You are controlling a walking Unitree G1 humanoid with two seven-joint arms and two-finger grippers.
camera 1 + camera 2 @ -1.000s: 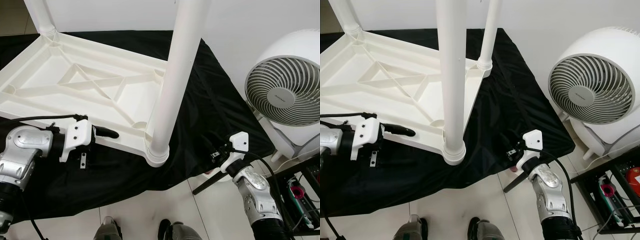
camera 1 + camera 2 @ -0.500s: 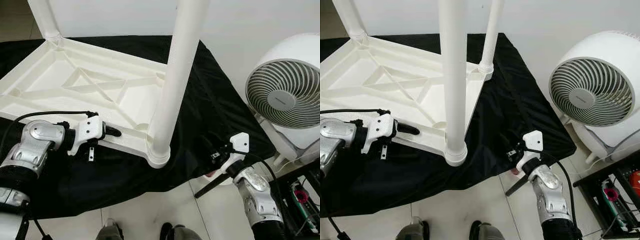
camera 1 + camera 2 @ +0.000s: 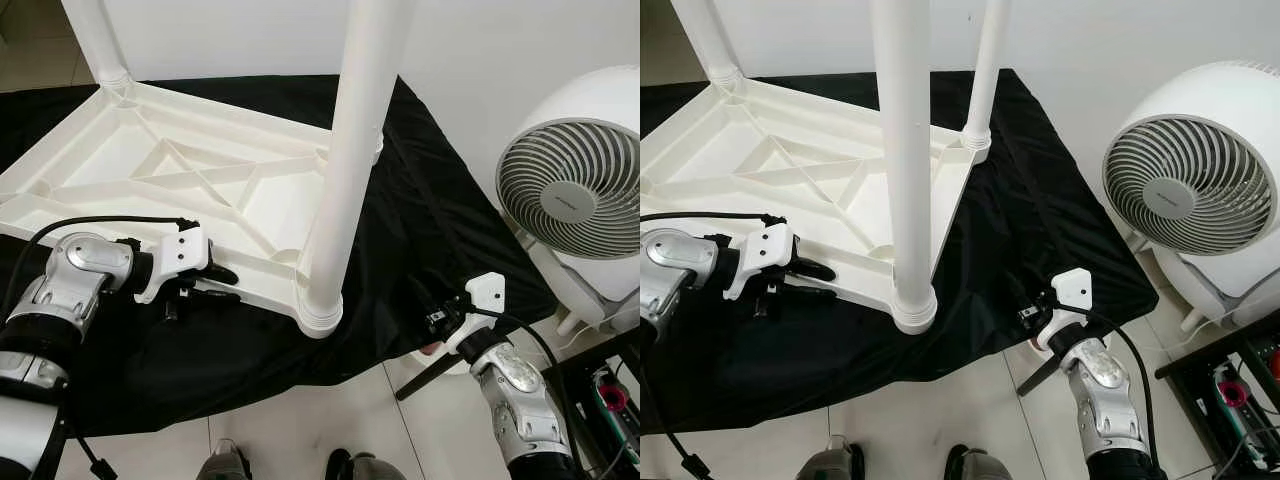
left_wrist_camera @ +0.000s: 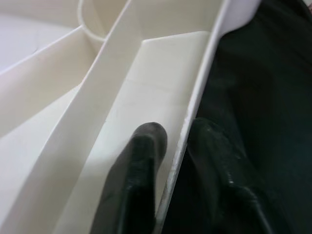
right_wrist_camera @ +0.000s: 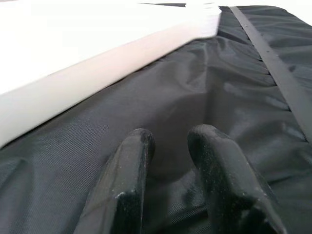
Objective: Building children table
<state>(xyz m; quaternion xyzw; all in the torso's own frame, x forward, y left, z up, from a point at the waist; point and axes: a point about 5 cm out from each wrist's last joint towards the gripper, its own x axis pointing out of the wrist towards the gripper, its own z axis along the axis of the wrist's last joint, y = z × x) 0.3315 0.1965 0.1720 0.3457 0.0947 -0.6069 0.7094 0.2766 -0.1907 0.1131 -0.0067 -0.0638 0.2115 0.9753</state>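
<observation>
A white plastic children's table (image 3: 95,165) lies upside down on a black cloth (image 3: 430,220), with white legs standing up from its corners. The nearest leg (image 3: 350,150) rises from the front corner socket. My left gripper (image 3: 215,280) is at the table's near rim (image 4: 195,97). In the left wrist view one finger (image 4: 144,146) sits inside the rim wall, the other outside, not yet shut on it. My right gripper (image 3: 435,322) hovers low over the cloth at its right front edge. Its fingers (image 5: 136,146) stand a narrow gap apart with nothing between them.
A large white round fan (image 3: 575,200) stands on the tile floor to the right. A black rack (image 3: 610,390) with small items is at the far right. My feet (image 3: 225,465) are on the tiles just before the cloth's edge.
My left gripper has dropped from lying above the near rim to straddling it and closing. The camera has shifted a little. The right gripper has stayed at the cloth's edge.
</observation>
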